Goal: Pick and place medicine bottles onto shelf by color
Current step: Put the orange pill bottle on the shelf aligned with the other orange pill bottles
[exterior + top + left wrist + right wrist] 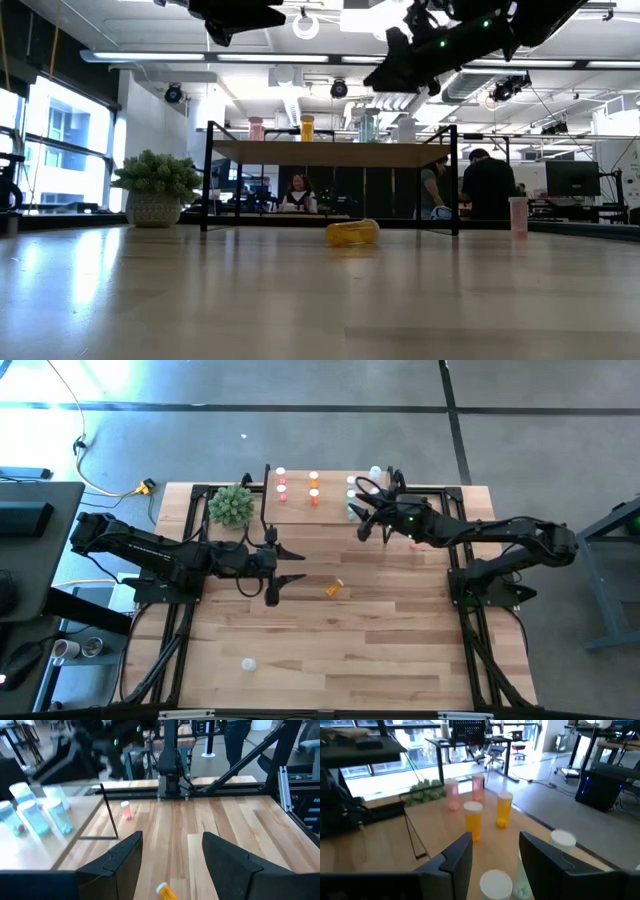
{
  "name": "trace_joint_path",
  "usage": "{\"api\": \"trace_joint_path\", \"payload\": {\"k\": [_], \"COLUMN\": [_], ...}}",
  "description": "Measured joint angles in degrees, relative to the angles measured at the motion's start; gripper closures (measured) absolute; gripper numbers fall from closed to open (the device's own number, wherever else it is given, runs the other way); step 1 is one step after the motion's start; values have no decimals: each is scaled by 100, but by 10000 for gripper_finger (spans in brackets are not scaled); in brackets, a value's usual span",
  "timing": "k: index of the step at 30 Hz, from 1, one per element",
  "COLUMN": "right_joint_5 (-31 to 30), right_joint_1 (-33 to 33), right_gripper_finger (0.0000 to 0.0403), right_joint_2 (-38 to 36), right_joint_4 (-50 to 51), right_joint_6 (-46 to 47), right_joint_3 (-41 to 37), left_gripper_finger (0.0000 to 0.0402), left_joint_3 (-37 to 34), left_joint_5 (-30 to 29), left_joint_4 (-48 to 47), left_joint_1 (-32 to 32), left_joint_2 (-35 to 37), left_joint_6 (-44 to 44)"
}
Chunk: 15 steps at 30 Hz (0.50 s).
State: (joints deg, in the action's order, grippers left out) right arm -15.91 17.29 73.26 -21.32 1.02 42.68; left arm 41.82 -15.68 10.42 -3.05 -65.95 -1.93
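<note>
My left jaws [302,564] hang apart and empty short of the orange bottle [334,589] on the counter [380,650], next to reach and grip it for the shelf [330,510], while my right jaws [366,512], apart, hover over it.

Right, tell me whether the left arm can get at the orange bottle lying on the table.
Probably yes. The left gripper is open and empty, the orange bottle lies on its side on bare table just ahead of it, and nothing stands between them.

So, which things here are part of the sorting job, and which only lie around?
Part of the job:
- shelf
- fallen orange bottle
- pink bottle
- pale bottle
- left gripper
- right gripper

Lying around:
- potted plant
- yellow plug
</note>
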Motion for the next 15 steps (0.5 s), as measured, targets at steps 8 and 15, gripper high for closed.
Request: {"api": "trace_joint_path", "payload": {"k": [8, 15], "right_joint_5": [-21, -43], "right_joint_1": [-277, -651], "right_gripper_finger": [249, 249], "right_joint_2": [-835, -1571], "right_joint_4": [552, 1410], "right_joint_6": [-109, 68], "right_joint_3": [2, 2], "left_gripper_finger": [204, 204], "left_joint_3": [0, 0], "left_joint_5": [0, -1], "left_joint_4": [-520, -901], "left_joint_1": [-62, -379], "left_joint_2": [0, 2], "left_joint_6": [388, 750]}}
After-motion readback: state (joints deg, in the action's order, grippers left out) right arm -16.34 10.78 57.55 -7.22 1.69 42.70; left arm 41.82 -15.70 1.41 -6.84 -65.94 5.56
